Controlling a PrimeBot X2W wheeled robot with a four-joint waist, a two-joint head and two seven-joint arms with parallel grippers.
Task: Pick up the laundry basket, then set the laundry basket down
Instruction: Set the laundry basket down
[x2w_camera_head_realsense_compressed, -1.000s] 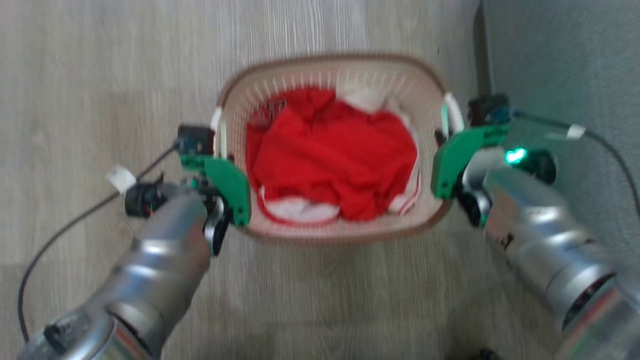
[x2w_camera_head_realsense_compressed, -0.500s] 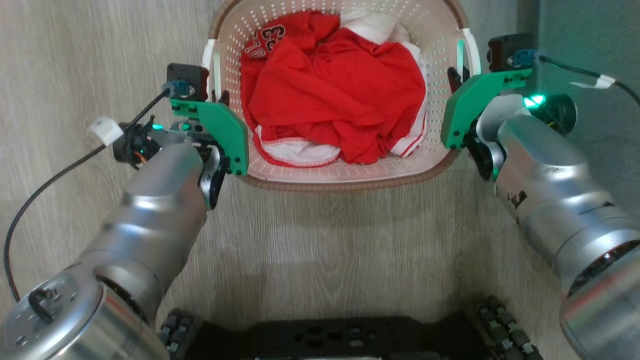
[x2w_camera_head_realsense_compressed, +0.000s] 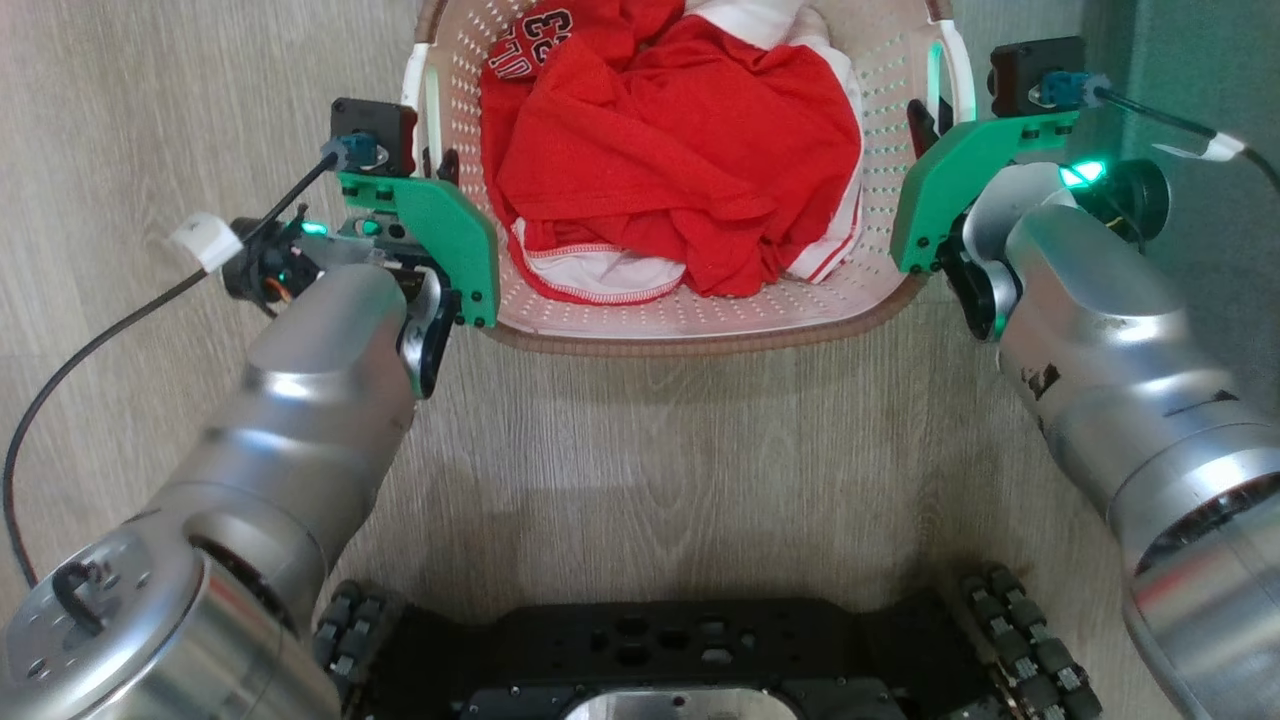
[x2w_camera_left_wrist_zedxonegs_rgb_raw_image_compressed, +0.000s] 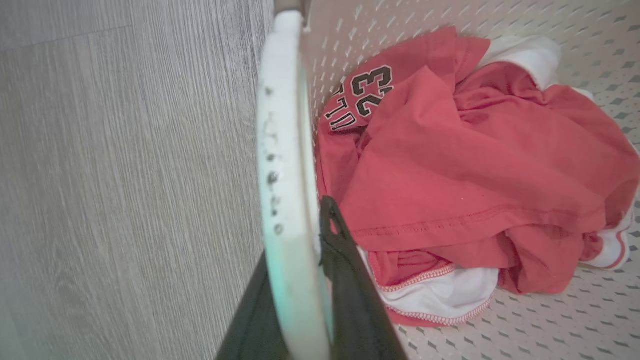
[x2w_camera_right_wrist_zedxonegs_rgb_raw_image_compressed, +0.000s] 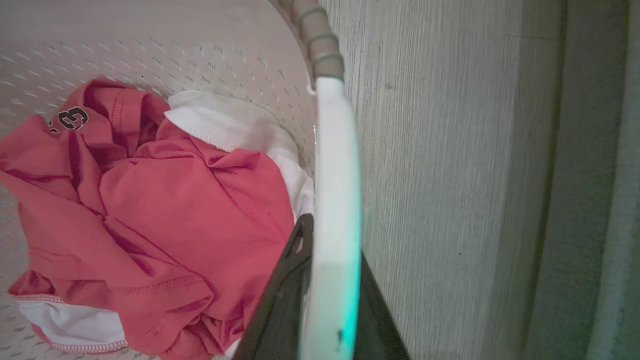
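The laundry basket (x2w_camera_head_realsense_compressed: 700, 315) is cream-white and dotted all over with small perforations, with a brown woven-look rim (x2w_camera_head_realsense_compressed: 700, 345) and white handles (x2w_camera_left_wrist_zedxonegs_rgb_raw_image_compressed: 285, 200) tinged pale green. Inside lies a red jersey (x2w_camera_head_realsense_compressed: 680, 150) bearing black numerals outlined in white, over a white garment (x2w_camera_head_realsense_compressed: 600, 275) with red stitched trim. The floor (x2w_camera_head_realsense_compressed: 650, 450) is pale grey-beige wood grain, the gripper fingers (x2w_camera_left_wrist_zedxonegs_rgb_raw_image_compressed: 345, 270) black, the wrist plates (x2w_camera_head_realsense_compressed: 440, 240) bright green and the forearms (x2w_camera_head_realsense_compressed: 310, 400) silver.
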